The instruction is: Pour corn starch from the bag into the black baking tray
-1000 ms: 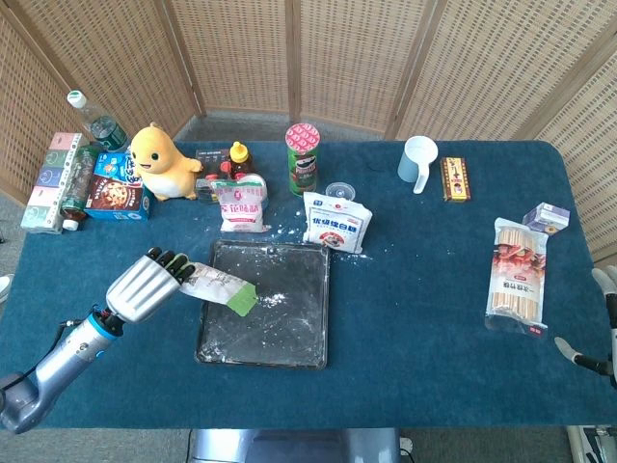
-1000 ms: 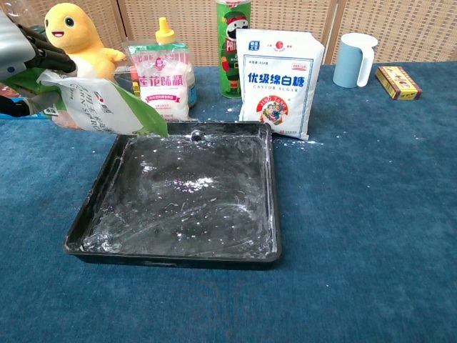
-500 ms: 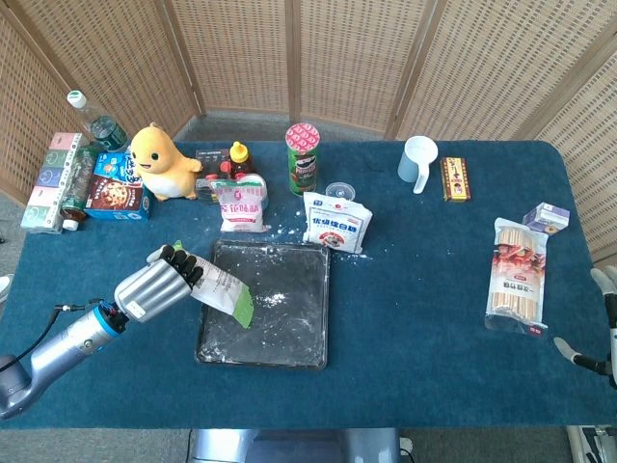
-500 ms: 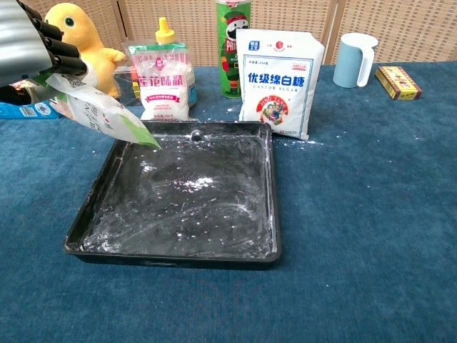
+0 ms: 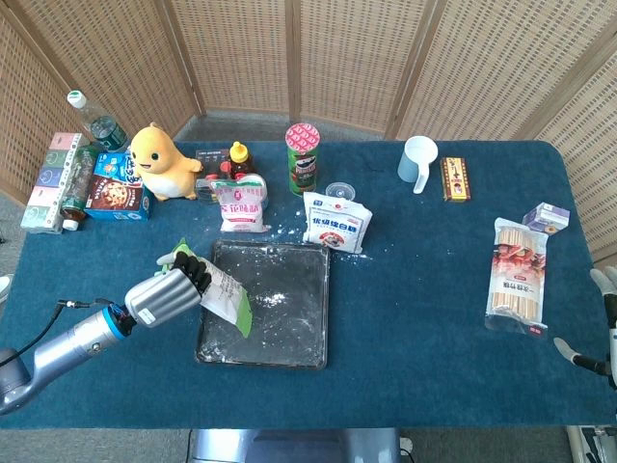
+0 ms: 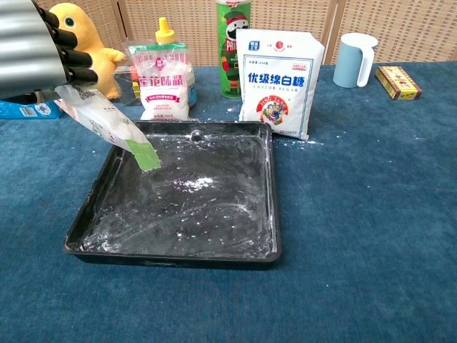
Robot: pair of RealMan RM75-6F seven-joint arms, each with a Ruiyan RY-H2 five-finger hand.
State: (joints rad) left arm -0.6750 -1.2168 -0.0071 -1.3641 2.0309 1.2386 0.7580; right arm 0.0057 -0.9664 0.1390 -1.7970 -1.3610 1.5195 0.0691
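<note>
My left hand (image 5: 170,290) (image 6: 39,50) grips the white and green corn starch bag (image 5: 225,295) (image 6: 113,128) by its upper end. The bag tilts steeply down, its green mouth end hanging over the left part of the black baking tray (image 5: 310,333) (image 6: 243,251). White powder dusts the tray floor, with a small heap near the middle. My right hand (image 5: 605,318) shows only partly at the right edge of the head view, off the table; its fingers are spread open.
Behind the tray stand a sugar bag (image 5: 337,222) (image 6: 277,71), a smaller white bag (image 5: 242,203) (image 6: 164,80), a crisps can (image 5: 302,159), a yellow plush toy (image 5: 162,162) and boxes. A blue cup (image 5: 417,160) and a packet (image 5: 518,275) of wooden sticks lie to the right.
My left hand has turned the bag from lying nearly flat to pointing steeply downward, and the bag's mouth has swung lower over the tray's left side.
</note>
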